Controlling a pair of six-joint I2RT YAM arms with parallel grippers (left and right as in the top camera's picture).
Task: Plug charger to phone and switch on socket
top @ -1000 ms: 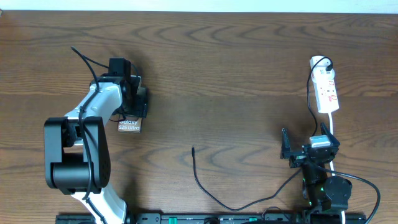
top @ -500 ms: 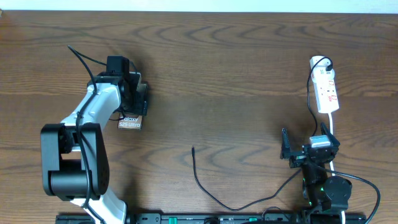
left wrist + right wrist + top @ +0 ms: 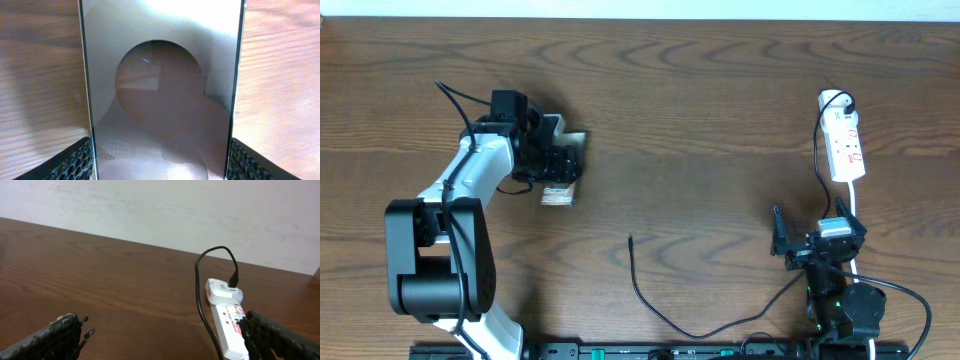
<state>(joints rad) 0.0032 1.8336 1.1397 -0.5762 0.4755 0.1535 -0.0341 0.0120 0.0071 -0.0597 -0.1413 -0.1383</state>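
Observation:
My left gripper (image 3: 556,160) is shut on the phone (image 3: 563,168) at the left of the table, holding it tilted with one end raised; its glossy slab fills the left wrist view (image 3: 160,85) between both fingers. The charger cable (image 3: 650,300) lies loose at the front centre, its plug tip (image 3: 630,238) pointing away, a little right of the phone. The cable runs to the white round adapter (image 3: 834,100) on the socket strip (image 3: 846,148) at the far right; both also show in the right wrist view (image 3: 227,322). My right gripper (image 3: 817,240) is open and empty, just in front of the strip.
The strip's white cord (image 3: 855,205) runs forward past my right gripper. The table's far edge meets a pale wall (image 3: 160,210). Bare wood (image 3: 700,130) lies between the phone and the strip.
My left gripper has turned and shifted right with the phone, which now tilts up and sits further right than before. The right arm and cable have not moved.

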